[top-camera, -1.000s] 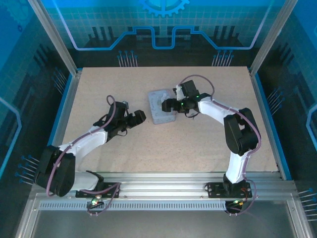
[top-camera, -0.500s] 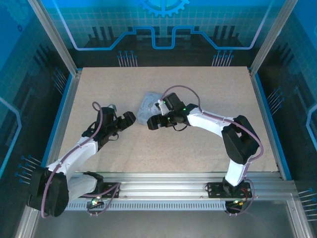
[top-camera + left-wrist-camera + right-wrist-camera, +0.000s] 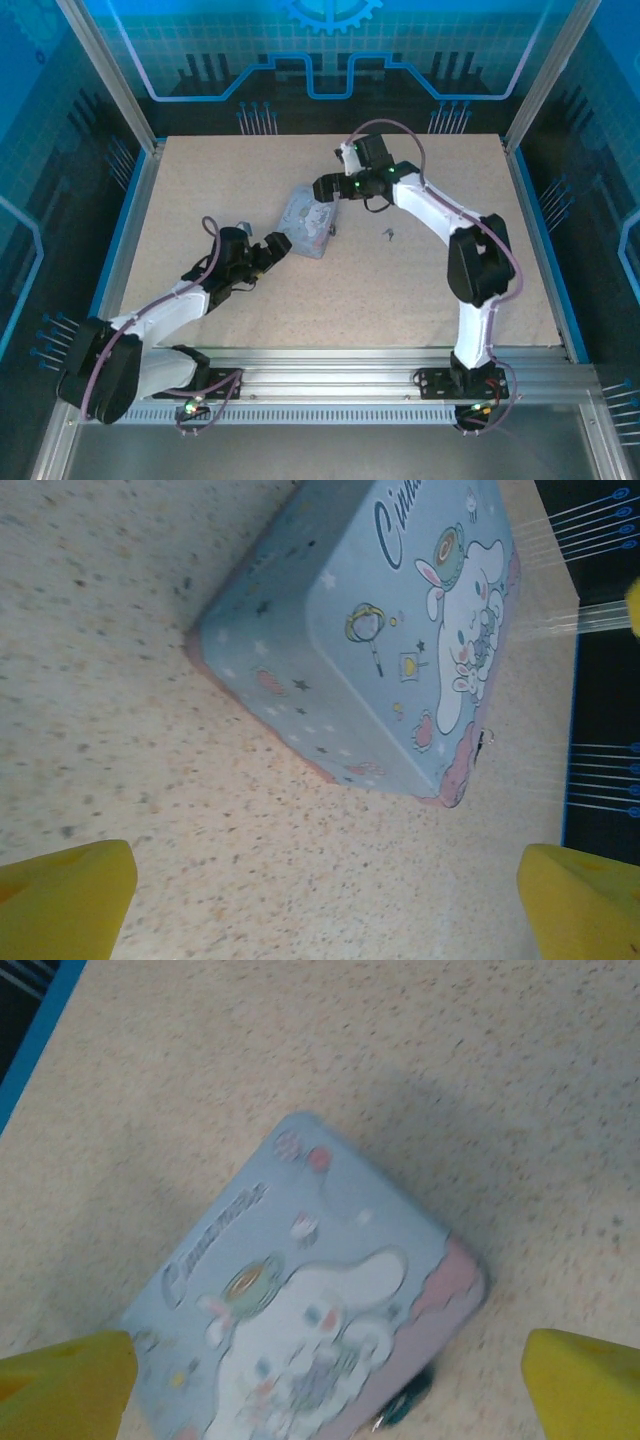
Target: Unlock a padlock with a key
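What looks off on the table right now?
The tin box lies skewed to the edges of the table. A tiny dark piece, probably the key, lies loose on the bare board on the right arm's side of the box. The left gripper and right gripper are open and empty.

Both arms (image 3: 428,210) are white with black joints, purple cables (image 3: 380,122) and yellow-tipped jaws.

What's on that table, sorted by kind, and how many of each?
robot arms: 2
tin box: 1
padlock, at the box's edge, blurred: 1
key, loose on the table: 1
Total: 5
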Robot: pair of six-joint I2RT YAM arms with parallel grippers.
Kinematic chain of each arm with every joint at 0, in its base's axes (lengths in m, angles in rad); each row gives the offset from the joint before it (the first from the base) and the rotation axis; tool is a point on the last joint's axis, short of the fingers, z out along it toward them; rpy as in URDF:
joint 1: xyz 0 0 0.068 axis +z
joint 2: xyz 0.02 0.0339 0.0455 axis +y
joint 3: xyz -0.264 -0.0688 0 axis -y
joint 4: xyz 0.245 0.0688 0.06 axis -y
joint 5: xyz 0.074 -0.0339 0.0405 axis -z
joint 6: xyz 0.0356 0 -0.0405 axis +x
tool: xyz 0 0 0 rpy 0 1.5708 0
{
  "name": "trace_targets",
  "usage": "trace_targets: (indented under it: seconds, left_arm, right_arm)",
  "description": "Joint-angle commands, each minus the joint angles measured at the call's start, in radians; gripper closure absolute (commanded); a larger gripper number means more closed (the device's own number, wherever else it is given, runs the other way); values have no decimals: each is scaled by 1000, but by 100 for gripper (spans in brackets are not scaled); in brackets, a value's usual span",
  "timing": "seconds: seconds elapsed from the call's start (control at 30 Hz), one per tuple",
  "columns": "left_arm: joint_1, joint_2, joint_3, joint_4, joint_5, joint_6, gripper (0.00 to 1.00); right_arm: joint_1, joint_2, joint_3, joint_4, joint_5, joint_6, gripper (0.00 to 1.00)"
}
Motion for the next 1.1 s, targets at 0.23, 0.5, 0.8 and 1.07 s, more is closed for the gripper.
trace_targets:
  seconds: [0.23, 0.5, 0.8, 1.07]
  left_arm:
    - [-25, 213, 81, 268, -8, -71, 1]
    - [-19, 325, 155, 333, -34, -47, 1]
    - [18, 337, 129, 370, -5, -49, 1]
    - [14, 322, 117, 349, 76, -33, 1]
  right_arm:
    - [-24, 316, 379, -186, -180, -51, 1]
    - [-7, 359, 382, -234, -250, -103, 4]
    - [-2, 105, -6, -71, -273, -135, 7]
    - [31, -150, -412, 86, -224, -95, 10]
